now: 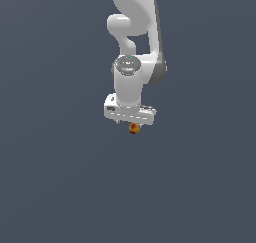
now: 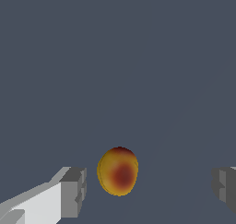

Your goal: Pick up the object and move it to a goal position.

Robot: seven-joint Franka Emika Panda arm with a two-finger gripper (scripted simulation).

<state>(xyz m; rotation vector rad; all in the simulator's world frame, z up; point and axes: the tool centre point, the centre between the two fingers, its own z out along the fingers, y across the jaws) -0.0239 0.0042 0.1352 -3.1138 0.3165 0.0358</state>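
The object (image 1: 133,128) is a tiny orange-red ball with yellow patches, showing just under the white hand of the arm in the exterior view. In the wrist view the object (image 2: 118,171) lies between the two grey fingertips (image 2: 73,192), nearer one of them, with a clear gap on each side. My gripper (image 2: 150,188) is open and touches nothing. In the exterior view the gripper (image 1: 131,123) hangs straight down over the ball, its fingers mostly hidden by the hand.
A plain dark grey-blue surface (image 1: 60,187) fills both views around the arm. The white arm (image 1: 135,42) rises towards the top of the exterior view. No other objects or edges show.
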